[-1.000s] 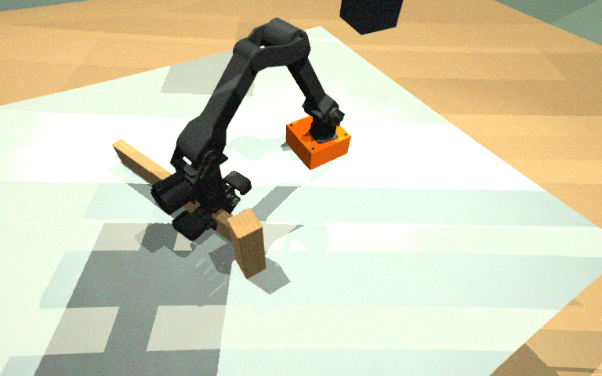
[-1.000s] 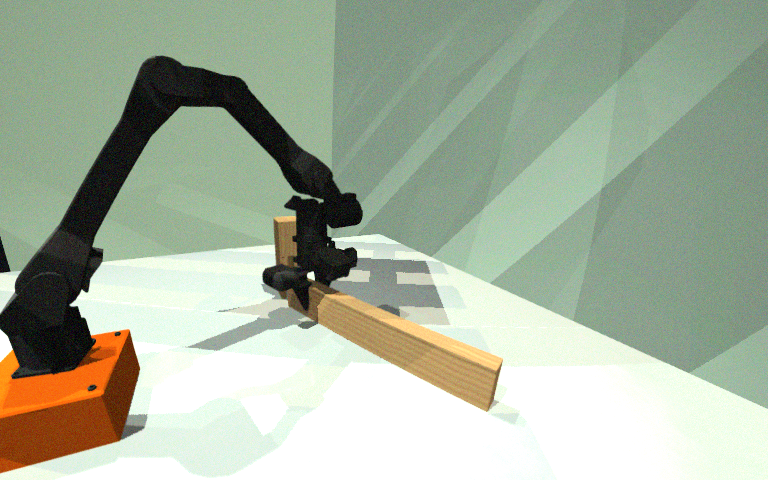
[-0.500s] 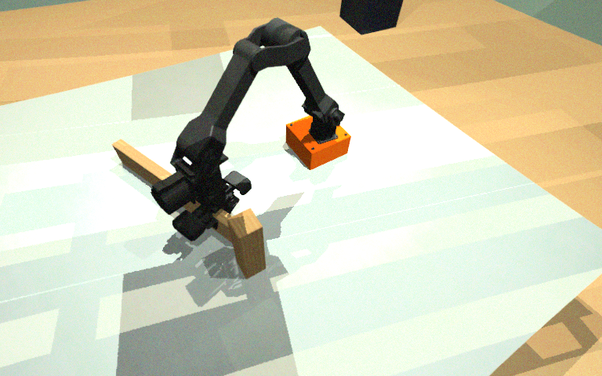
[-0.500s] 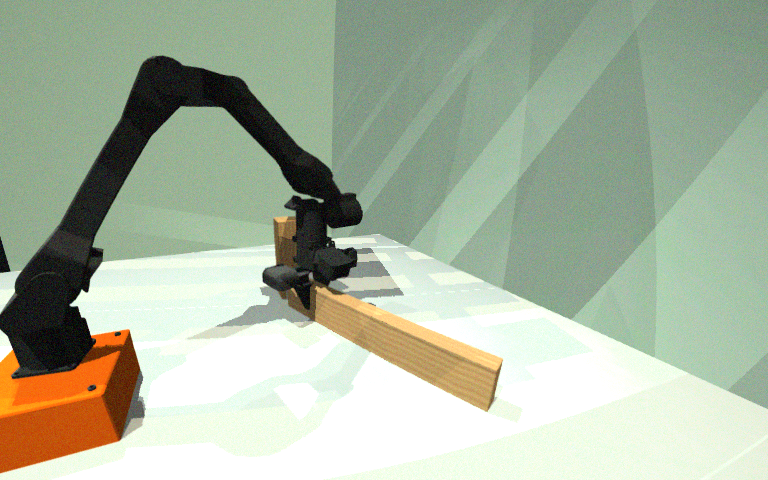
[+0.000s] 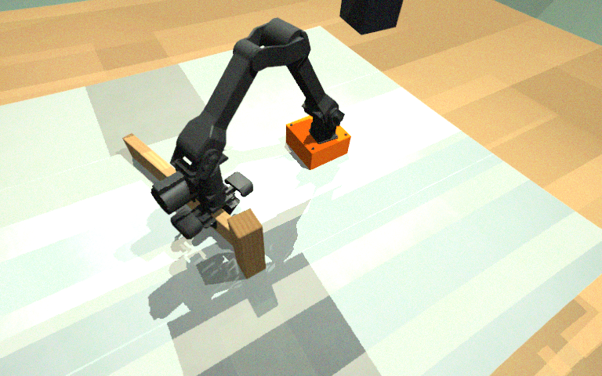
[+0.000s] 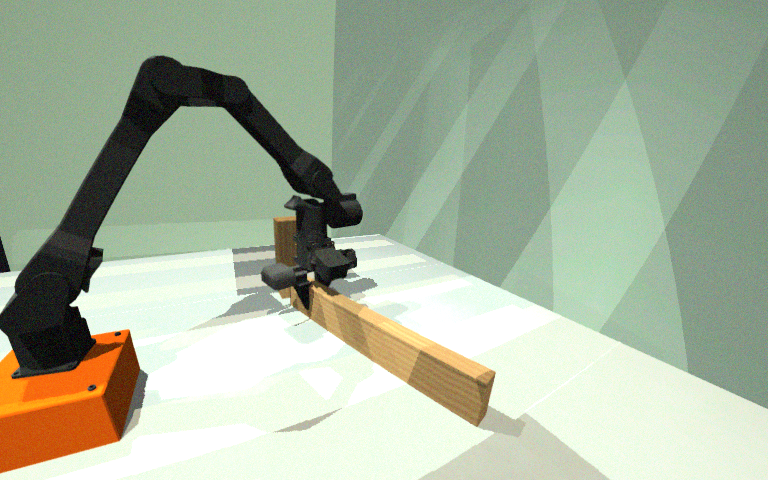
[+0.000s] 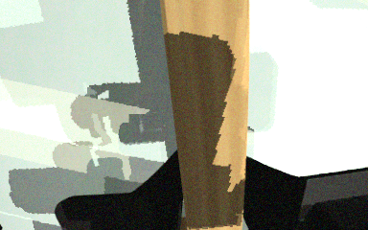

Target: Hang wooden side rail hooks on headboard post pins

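Two black fingers of the gripper (image 5: 216, 217) (image 6: 314, 289) (image 7: 212, 160) are closed onto the wooden rail (image 5: 148, 156) (image 6: 396, 345) (image 7: 206, 96), one on each side of it.

Going left to right in the top view, the rail's far end comes first, at 10 o'clock from the gripper, and looks to rest on the pale table (image 5: 444, 199) (image 6: 198, 384) (image 7: 38, 57). From there the rail runs toward 4 o'clock, under the gripper, to the upright headboard post (image 5: 251, 247) (image 6: 284, 243). Whether its hooks sit on the pins cannot be seen. At 2 o'clock from the gripper, the orange base (image 5: 330, 153) (image 6: 56, 430) carries the black arm (image 5: 226, 97) (image 6: 101, 175). Farthest right, a dark block (image 5: 370, 15) stands at 1 o'clock from the base.
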### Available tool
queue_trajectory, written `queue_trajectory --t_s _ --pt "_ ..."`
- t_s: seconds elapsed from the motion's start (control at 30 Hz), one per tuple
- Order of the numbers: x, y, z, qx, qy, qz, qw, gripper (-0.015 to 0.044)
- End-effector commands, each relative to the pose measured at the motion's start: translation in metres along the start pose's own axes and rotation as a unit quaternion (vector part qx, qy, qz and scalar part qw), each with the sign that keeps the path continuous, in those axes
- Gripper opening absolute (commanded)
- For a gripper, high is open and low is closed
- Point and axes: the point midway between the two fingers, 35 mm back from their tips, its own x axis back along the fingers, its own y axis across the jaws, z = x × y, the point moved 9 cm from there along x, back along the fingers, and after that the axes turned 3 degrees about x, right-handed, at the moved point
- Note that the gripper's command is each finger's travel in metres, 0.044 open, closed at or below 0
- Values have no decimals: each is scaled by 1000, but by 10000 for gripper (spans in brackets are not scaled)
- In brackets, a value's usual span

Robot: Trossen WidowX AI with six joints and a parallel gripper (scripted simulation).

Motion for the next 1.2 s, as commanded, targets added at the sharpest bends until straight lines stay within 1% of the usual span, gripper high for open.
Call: queue_trajectory --t_s 0.0,0.8,0.83,1.17 --pt "0 0 -2 -27 -1 0 1000 0" --pt "0 -18 3 -132 -1 1 991 0" --pt "0 -14 2 -113 0 -2 994 0" --pt "0 -14 2 -120 -1 -1 993 0"
